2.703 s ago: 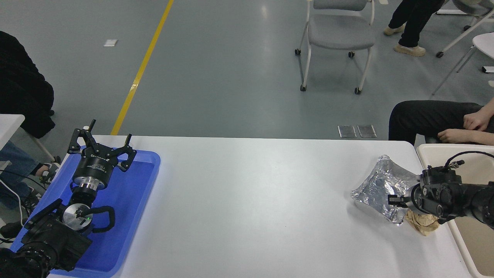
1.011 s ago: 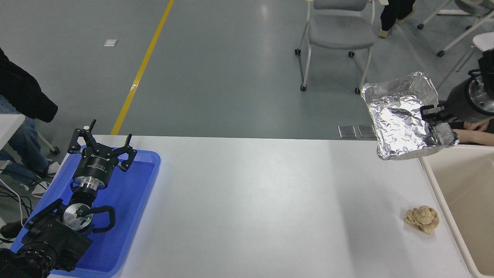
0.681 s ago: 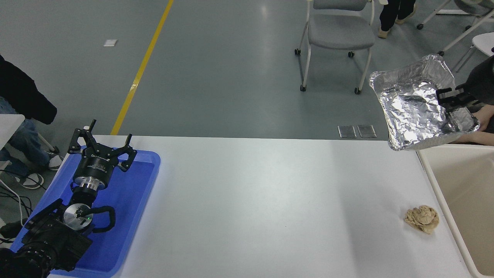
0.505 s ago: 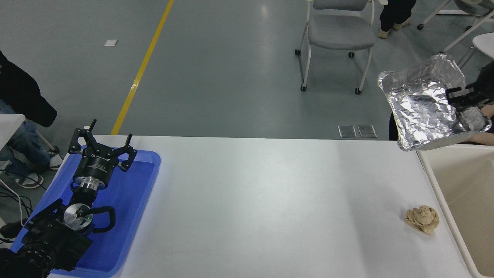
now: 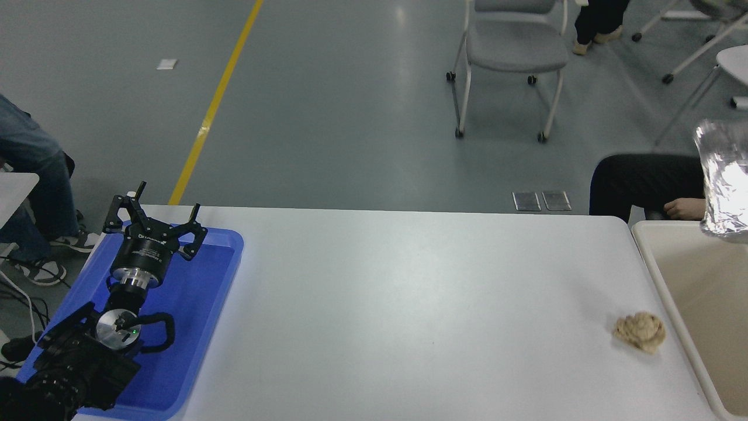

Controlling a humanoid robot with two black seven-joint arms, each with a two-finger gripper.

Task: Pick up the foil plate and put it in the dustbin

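The foil plate [image 5: 724,181] is shiny, crinkled silver and only its left part shows at the right edge of the head view. It hangs in the air above the far end of the cream dustbin [image 5: 654,275]. The right gripper is past the picture's right edge and hidden. The left gripper [image 5: 155,216] is parked, open and empty, over the blue tray [image 5: 216,280] at the lower left.
A small crumpled brown paper ball [image 5: 640,332] lies on the white table [image 5: 409,304] close to the dustbin's left rim. A seated person's legs and hand [image 5: 681,207] are just beyond the table's far right corner. A grey chair [image 5: 514,52] stands on the floor behind.
The foil plate has been lifted off the table and carried right, from over the table's far right corner to above the dustbin. The right gripper has left the picture. The left arm has not moved.
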